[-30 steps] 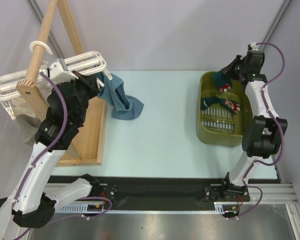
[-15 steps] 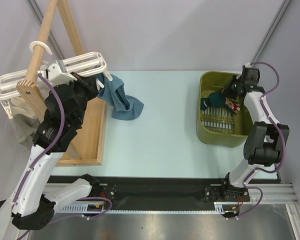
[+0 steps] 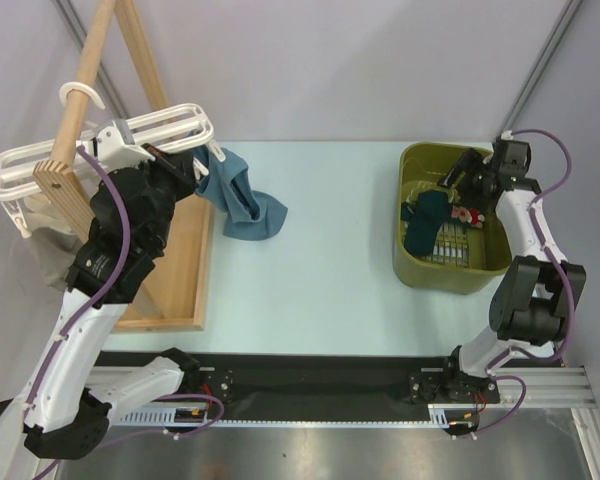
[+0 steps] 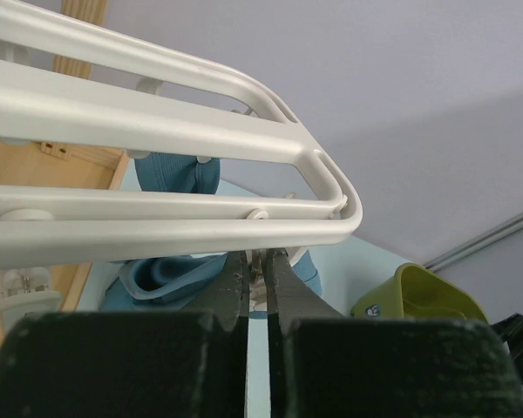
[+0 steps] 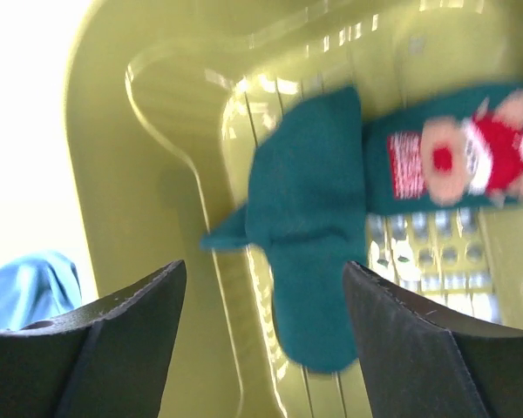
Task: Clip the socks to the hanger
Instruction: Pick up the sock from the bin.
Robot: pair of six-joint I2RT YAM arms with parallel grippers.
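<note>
2 dark teal socks (image 3: 423, 215) lie in the olive-green basket (image 3: 450, 283) at the right of the table (image 3: 340, 250). A plain teal sock (image 5: 309, 218) is folded over the slatted floor, and a motif sock (image 5: 462, 161) with a red-and-white figure is seen just beside it. A steel-blue sock (image 3: 242, 200) is hung by 1 end from the white hanger (image 4: 157, 122) at the left, with its lower part draped on the table. The hanger is hooked over the wooden rack (image 3: 80, 100).

The right gripper (image 5: 263, 279) is held above the basket, jaws spread wide and empty, with the plain teal sock framed between them. The left gripper (image 4: 257, 283) appears pinched on a small white clip (image 4: 260, 298) under the hanger's corner.

The step in hand is judged to be the fetching of the next sock, with 2 clipped and 2 left. A descent into the basket is called for, with the jaws closed on 1 sock's edge only and kept off the slats. A carry across to the clip would follow.
</note>
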